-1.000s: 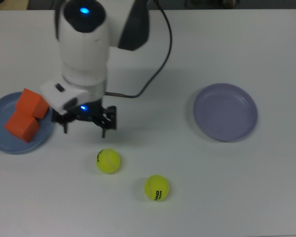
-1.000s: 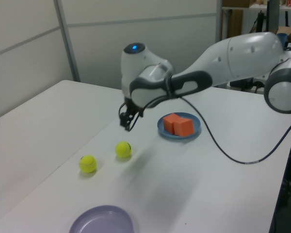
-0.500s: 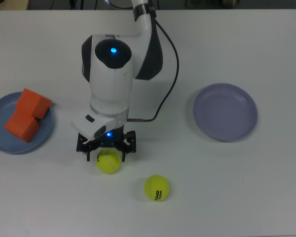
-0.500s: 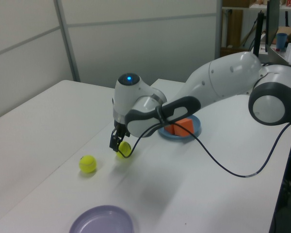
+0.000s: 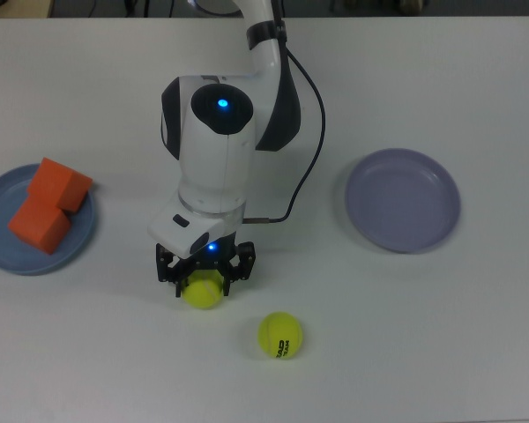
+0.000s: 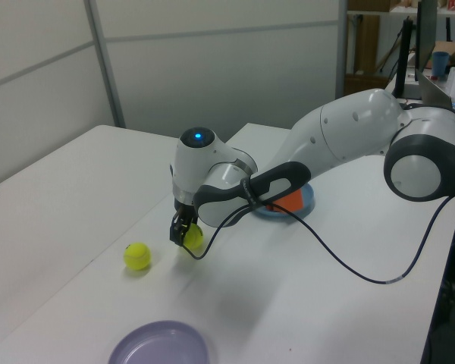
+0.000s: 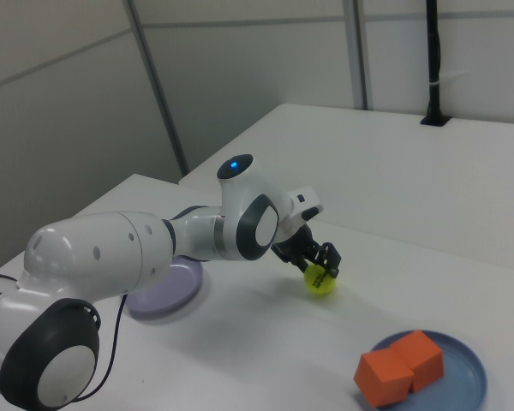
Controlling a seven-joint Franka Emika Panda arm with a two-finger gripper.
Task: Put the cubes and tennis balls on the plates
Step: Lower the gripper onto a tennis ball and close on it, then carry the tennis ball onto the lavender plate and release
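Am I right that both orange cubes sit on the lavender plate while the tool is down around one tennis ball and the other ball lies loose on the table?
Not quite. The cubes sit on the light blue plate, as the top view shows; the lavender plate is empty. The rest holds: the tool is down around one tennis ball, and the other ball lies loose on the table.

The white arm reached down from the top view's upper centre, its hand [image 5: 204,272] pointing downward low in the middle, fingers spread apart.
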